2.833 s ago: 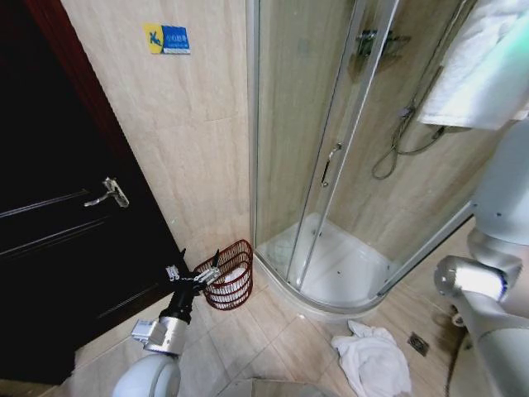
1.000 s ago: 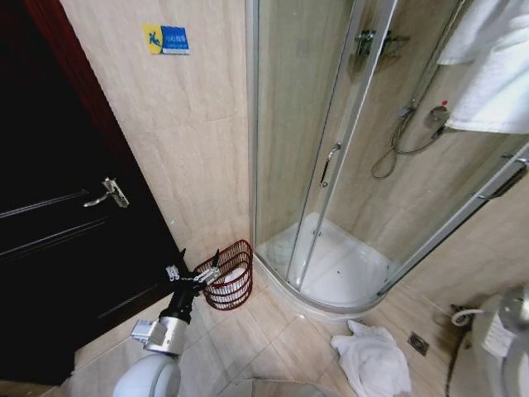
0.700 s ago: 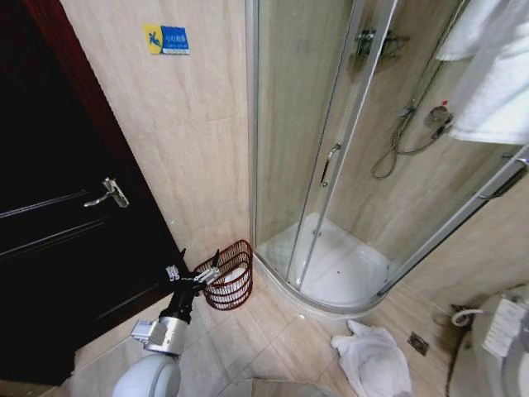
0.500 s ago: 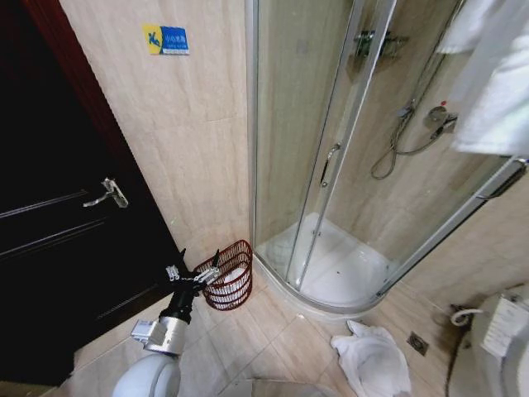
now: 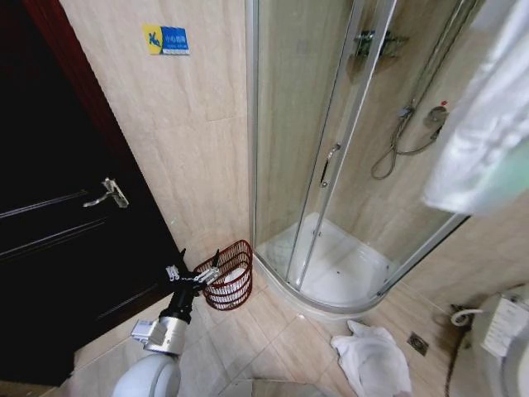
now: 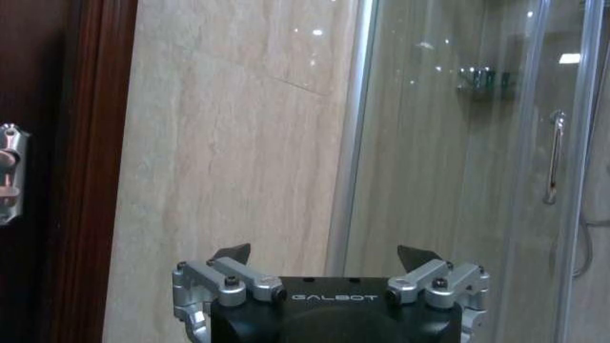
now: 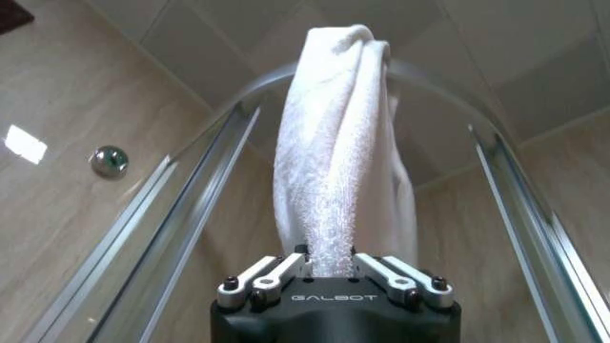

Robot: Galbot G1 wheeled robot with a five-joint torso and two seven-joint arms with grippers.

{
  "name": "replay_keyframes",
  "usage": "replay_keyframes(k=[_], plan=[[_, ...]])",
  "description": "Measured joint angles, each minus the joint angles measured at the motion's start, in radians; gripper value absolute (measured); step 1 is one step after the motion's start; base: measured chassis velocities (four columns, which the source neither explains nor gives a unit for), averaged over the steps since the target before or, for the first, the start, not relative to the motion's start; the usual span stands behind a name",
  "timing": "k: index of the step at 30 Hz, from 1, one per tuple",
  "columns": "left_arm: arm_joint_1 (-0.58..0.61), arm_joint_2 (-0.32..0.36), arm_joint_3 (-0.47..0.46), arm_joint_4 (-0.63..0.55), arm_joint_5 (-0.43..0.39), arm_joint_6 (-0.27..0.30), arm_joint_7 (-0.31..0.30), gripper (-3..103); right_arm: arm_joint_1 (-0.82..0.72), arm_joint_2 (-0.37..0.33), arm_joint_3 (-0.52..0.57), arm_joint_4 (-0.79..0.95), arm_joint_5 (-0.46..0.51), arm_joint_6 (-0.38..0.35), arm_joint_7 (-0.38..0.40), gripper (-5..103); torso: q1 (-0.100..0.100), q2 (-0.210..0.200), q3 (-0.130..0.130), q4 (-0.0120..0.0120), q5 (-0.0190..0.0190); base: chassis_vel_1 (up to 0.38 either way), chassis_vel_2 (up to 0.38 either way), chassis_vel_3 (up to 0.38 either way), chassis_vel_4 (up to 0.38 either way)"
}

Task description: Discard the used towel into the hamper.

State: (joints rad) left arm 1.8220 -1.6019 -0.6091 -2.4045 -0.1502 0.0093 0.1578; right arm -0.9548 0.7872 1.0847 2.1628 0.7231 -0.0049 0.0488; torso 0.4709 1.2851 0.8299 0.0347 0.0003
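Two white towels show in the head view: one hanging high at the right (image 5: 488, 141), and a crumpled one on the floor (image 5: 374, 357), well off to the right of the left claw. The shower enclosure (image 5: 347, 165) rises beyond the left claw, its glass door (image 6: 533, 164) ahead of the spread fingers. A dark door (image 5: 58, 215) stands to that claw's left. The hamper (image 5: 229, 275), a reddish-brown wire basket, sits on the floor tiles against the wall, just to the right of the left claw (image 5: 201, 269), with something pale inside it. That claw's fingers are spread wide with nothing between them (image 6: 324, 254). The right claw (image 7: 329, 266) is clenched on the hanging towel (image 7: 333, 157), which stands bunched between its fingers in the right wrist view.
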Motion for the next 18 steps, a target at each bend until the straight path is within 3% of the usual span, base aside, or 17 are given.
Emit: replay_keyframes(k=[10, 18], plan=[[0.000, 0.000, 0.000, 0.000, 0.000, 0.000, 0.000, 100, -0.264, 0.245, 0.054, 0.129, -0.106, 0.159, -0.045, 9, 0.000, 0.000, 0.000, 0.0002, -0.0001, 0.000, 0.000, 0.000, 0.000], [0.000, 0.000, 0.000, 0.000, 0.000, 0.000, 0.000, 100, -0.351, 0.357, 0.040, 0.178, -0.181, 0.234, -0.062, 9, 0.000, 0.000, 0.000, 0.0003, -0.0006, 0.000, 0.000, 0.000, 0.000]])
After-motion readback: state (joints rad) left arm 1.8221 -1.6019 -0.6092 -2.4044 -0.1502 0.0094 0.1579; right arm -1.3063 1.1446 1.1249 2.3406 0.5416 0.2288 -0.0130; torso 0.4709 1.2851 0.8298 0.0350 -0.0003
